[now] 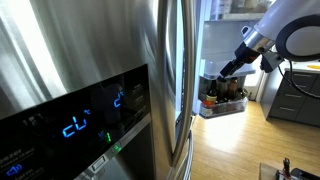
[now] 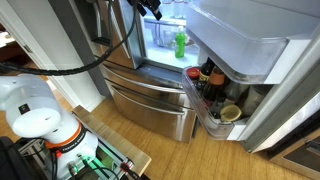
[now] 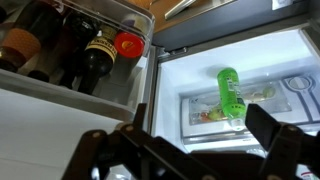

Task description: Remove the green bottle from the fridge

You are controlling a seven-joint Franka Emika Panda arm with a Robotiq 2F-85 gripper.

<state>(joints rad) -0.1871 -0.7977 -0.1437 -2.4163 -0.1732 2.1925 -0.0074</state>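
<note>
The fridge (image 2: 150, 105) stands open, and the green bottle (image 2: 180, 44) is upright on a lit shelf inside it, at about 12 o'clock from the steel drawer front in an exterior view. In the wrist view the green bottle (image 3: 230, 93) sits at 3 o'clock from the middle of the picture, on a clear shelf of the fridge (image 3: 190, 60), whitish top downward in that view.

The jaws are spread wide and hold nothing. Their 2 dark fingers (image 3: 285, 145) come in from the 6 o'clock edge of the wrist view, and the bottle shows just above the tip of the one at 4 o'clock. That tip does not touch it.

At 10 o'clock in the wrist view, a door bin (image 3: 70, 95) carries dark bottles (image 3: 95, 55) and a red cap (image 3: 127, 43). The same door bin (image 2: 208, 108) hangs at 5 o'clock from the bottle in an exterior view.

From the closed side, the fridge (image 1: 80, 50) shows its dispenser panel (image 1: 75, 125) with blue digits at 8 o'clock, and the arm (image 1: 285, 30) reaches in from 2 o'clock over the dark bottles (image 1: 225, 88)
</note>
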